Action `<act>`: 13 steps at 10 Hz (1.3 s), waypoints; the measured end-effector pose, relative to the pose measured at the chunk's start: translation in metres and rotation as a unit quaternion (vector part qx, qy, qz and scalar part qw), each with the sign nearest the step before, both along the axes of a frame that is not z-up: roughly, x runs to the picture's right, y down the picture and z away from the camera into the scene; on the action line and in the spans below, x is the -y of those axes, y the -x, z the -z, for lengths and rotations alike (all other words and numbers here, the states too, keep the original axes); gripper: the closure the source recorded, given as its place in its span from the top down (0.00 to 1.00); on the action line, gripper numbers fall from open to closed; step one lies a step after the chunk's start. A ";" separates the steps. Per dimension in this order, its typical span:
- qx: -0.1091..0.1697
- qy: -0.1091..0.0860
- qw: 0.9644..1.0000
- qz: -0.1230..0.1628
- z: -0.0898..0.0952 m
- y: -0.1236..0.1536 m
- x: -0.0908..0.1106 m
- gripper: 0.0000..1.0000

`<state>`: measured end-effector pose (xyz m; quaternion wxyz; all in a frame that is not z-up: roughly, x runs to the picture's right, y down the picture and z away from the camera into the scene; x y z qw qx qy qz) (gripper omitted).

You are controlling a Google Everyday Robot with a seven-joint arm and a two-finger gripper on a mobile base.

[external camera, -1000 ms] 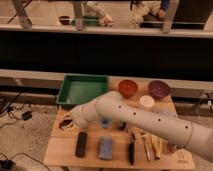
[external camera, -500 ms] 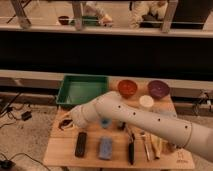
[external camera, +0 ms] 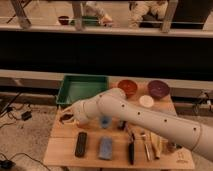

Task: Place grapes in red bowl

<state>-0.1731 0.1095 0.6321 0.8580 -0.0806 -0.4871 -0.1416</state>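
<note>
The grapes (external camera: pixel 63 119) show as a small dark maroon clump at the left edge of the wooden table (external camera: pixel 65 152), partly hidden by my gripper. My gripper (external camera: pixel 70 117) is right at the clump, at the end of the white arm (external camera: pixel 145 120) that reaches across the table from the lower right. The red bowl (external camera: pixel 127 86) is glossy orange-red and stands at the back of the table, right of the green tray and well to the right of the gripper.
A green tray (external camera: pixel 82 87) sits at the back left. A purple bowl (external camera: pixel 158 88) and a small white dish (external camera: pixel 146 101) stand right of the red bowl. A black block (external camera: pixel 80 144), a blue sponge (external camera: pixel 105 148), a blue cup (external camera: pixel 105 121) and utensils (external camera: pixel 146 146) lie near the front.
</note>
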 end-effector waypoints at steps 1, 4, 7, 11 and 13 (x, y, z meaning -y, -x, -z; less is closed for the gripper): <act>-0.005 -0.013 1.000 -0.013 0.003 -0.008 0.010 0.00; -0.019 -0.033 0.997 -0.074 -0.013 -0.060 0.038 0.00; -0.035 -0.048 0.991 -0.117 -0.034 -0.101 0.069 0.00; -0.035 -0.049 0.991 -0.117 -0.035 -0.100 0.070 0.00; -0.036 -0.049 0.991 -0.117 -0.035 -0.101 0.070 0.00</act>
